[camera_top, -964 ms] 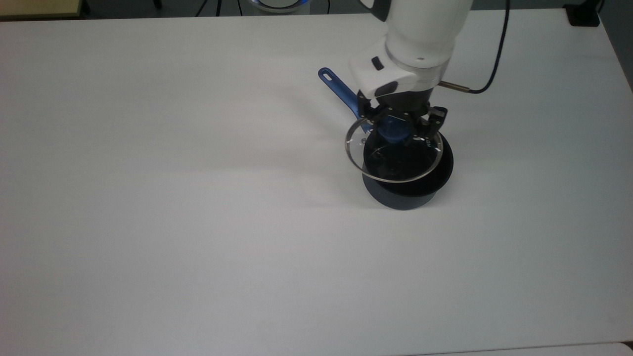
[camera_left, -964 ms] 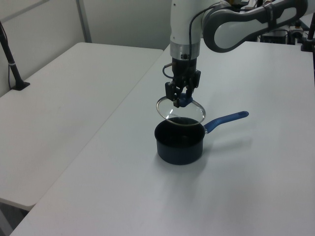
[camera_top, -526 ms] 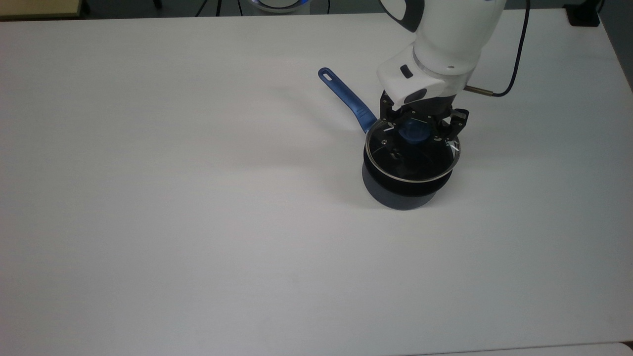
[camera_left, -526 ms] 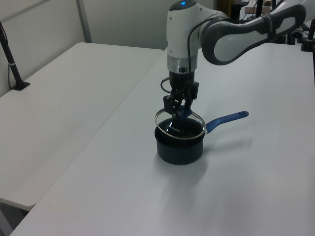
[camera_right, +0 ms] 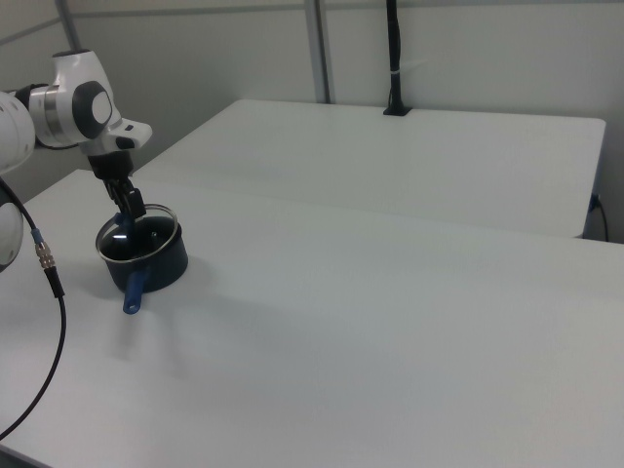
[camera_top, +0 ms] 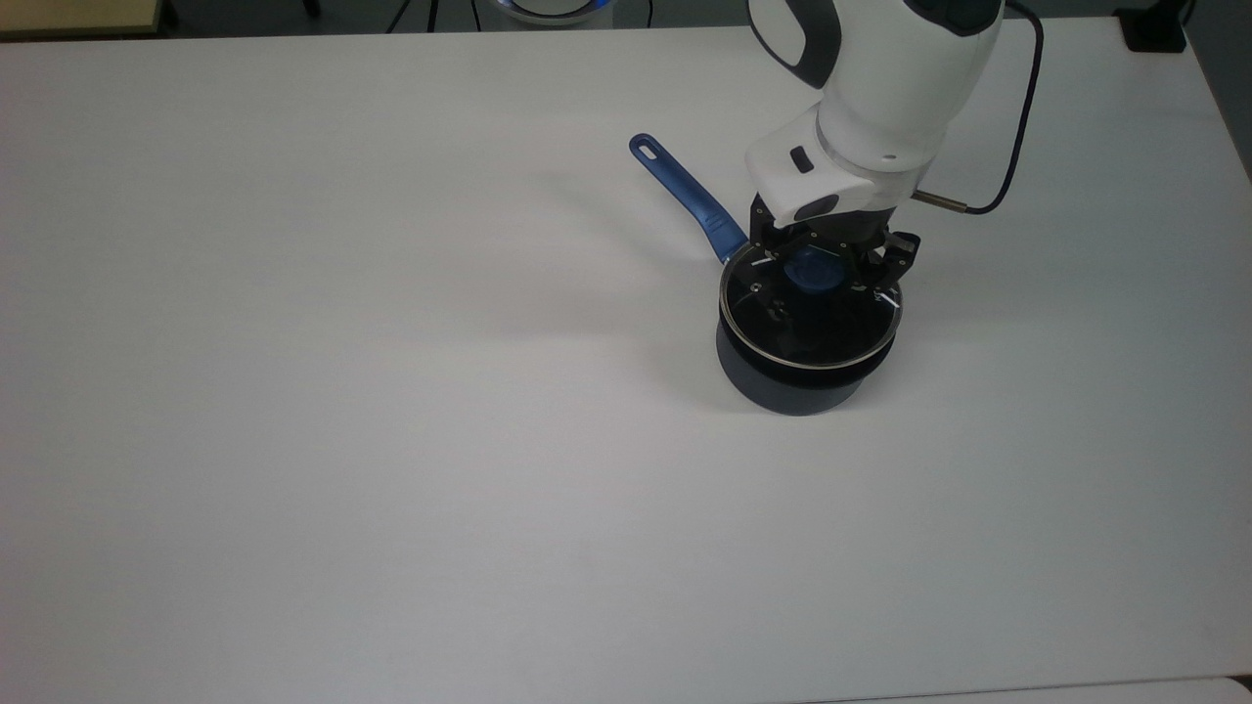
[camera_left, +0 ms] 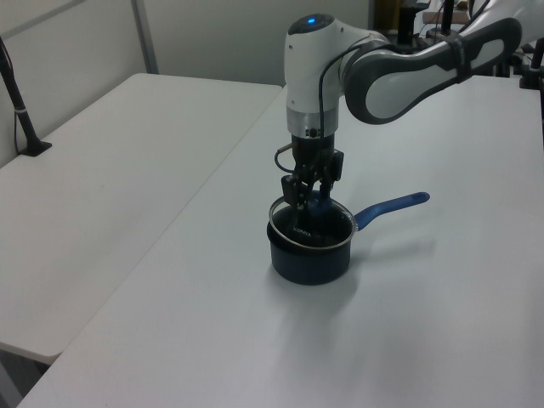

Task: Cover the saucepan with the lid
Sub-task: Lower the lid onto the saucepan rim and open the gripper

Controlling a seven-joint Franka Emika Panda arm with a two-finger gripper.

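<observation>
The dark navy saucepan stands on the white table, right of centre in the top view, its blue handle pointing up-left. The clear glass lid sits slightly tilted over the pan's mouth, its metal rim raised off the pan's rim on the left view's left. My gripper points down over the pan, shut on the lid's blue knob. In the left view the gripper stands directly above the saucepan. In the right view the lid covers the saucepan.
A dark cable loops from my wrist on the top view's right. The table is broad and white. A second white table adjoins it on the left view's left, with a black post at its edge.
My gripper carried the lid rightward in the top view and lowered it, from hanging off-centre above the pan down to the pan's rim. The saucepan stayed put.
</observation>
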